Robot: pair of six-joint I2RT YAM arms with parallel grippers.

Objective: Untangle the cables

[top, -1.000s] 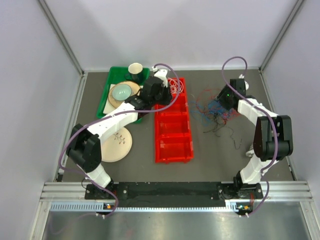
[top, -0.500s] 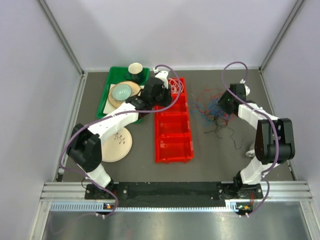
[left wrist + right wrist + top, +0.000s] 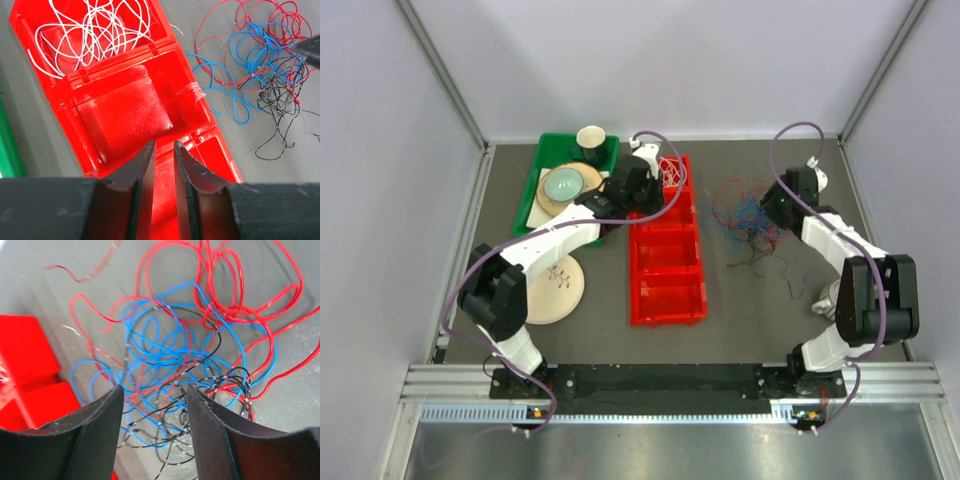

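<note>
A loose tangle of red, blue and black cables (image 3: 745,215) lies on the grey table, right of the red divided tray (image 3: 665,262). White cables (image 3: 668,170) fill the tray's far compartment, also seen in the left wrist view (image 3: 95,30). My left gripper (image 3: 642,185) hovers over the tray's second compartment (image 3: 125,110), jaws a narrow gap apart with nothing between them (image 3: 164,147). My right gripper (image 3: 772,205) hangs at the tangle's right edge, open (image 3: 155,390), with blue cable (image 3: 150,355), red cable (image 3: 240,310) and black cable (image 3: 200,385) below its fingers, not gripped.
A green tray (image 3: 532,195) with bowls, a plate and a cup (image 3: 591,137) stands left of the red tray. A patterned plate (image 3: 555,285) lies on the table by the left arm. Side walls close in the table on both sides.
My right gripper has shifted a little to the right and back, to the tangle's right edge, its elbow swinging outward. The left arm has barely moved.
</note>
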